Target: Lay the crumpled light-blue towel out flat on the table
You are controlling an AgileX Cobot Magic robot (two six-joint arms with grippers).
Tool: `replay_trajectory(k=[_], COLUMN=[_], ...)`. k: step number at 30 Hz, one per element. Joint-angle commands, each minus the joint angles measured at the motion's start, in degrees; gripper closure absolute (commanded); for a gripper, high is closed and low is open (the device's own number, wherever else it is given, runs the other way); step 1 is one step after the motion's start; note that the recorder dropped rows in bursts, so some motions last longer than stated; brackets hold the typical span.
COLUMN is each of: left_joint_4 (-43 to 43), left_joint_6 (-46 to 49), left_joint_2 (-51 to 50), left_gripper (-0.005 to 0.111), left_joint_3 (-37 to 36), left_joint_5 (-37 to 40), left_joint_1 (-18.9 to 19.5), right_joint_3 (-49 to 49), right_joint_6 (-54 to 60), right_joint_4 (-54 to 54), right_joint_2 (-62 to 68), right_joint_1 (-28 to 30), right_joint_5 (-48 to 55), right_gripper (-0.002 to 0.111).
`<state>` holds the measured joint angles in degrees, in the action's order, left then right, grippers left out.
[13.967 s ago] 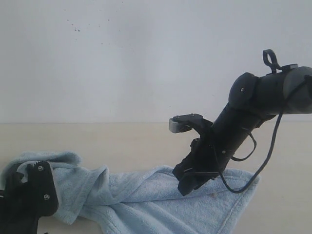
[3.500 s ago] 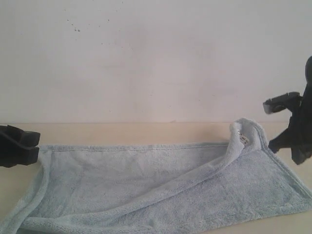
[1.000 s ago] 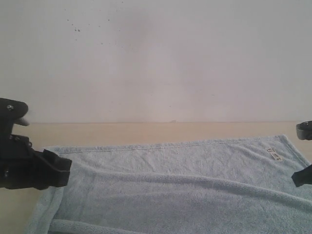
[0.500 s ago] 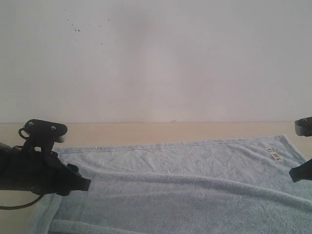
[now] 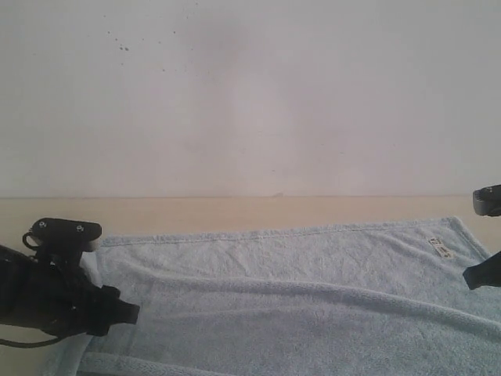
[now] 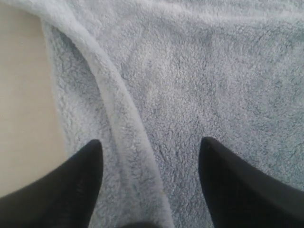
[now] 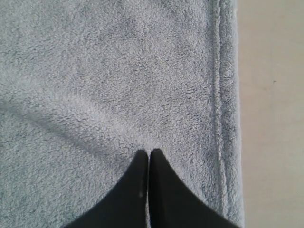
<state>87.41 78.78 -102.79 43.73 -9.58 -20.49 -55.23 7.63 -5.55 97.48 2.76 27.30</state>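
Towel: the large pale light-blue fluffy terry-cloth towel lay spread across the bench. Its far hem ran straight, roughly parallel to the wall. Its near part ran out of the exterior view.
Creases: one long low ridge crossed the towel from left to right. The left edge was rolled over on itself.
Label: the small white label sat face up near the far right corner of the towel.
Bench: the wide pale beige bench showed bare between the far hem and the plain white wall. It also showed bare beside the towel's edge in both wrist views.
Left hand: the black left hand was low over the towel's left end with its fingers wide apart. A raised fold of cloth ran between them, ungripped. Contact with the cloth could not be judged.
Right hand: the black right hand had its fingers pressed tip to tip with nothing seen between them. It was over the towel, just inside the hemmed right edge.
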Motion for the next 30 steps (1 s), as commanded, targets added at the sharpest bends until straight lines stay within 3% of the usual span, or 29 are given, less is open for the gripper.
replay_trajectory(k=[1, 10, 14, 18, 25, 30], left_joint_4=[0.58, 0.58, 3.54, 9.34, 12.32, 12.53], left_joint_6=[0.25, 0.77, 5.77, 14.05, 19.61, 25.07], left_joint_2=[-1.55, -4.42, -3.87, -2.62, 0.62, 3.12], left_gripper=[0.049, 0.052, 0.079, 0.096, 0.096, 0.096], left_joint_3=[-0.10, -0.11, -0.69, -0.69, -0.69, -0.69], left_joint_5=[0.34, -0.95, -7.01, -15.78, -28.96, -31.60], left_joint_1=[-0.18, -0.18, -0.18, -0.18, -0.05, -0.05], right_joint_3=[-0.20, -0.20, -0.20, -0.20, -0.20, -0.20], right_joint_6=[0.48, 0.69, 0.69, 0.69, 0.69, 0.69], right_joint_4=[-0.06, -0.06, -0.06, -0.06, -0.06, 0.09], right_joint_2=[-0.16, -0.16, -0.16, -0.16, -0.16, -0.16], right_joint_1=[0.03, 0.03, 0.03, 0.03, 0.03, 0.03], right_joint_5=[-1.16, -1.58, -1.82, -2.32, -2.45, -2.45], right_gripper=[0.108, 0.108, 0.108, 0.108, 0.108, 0.108])
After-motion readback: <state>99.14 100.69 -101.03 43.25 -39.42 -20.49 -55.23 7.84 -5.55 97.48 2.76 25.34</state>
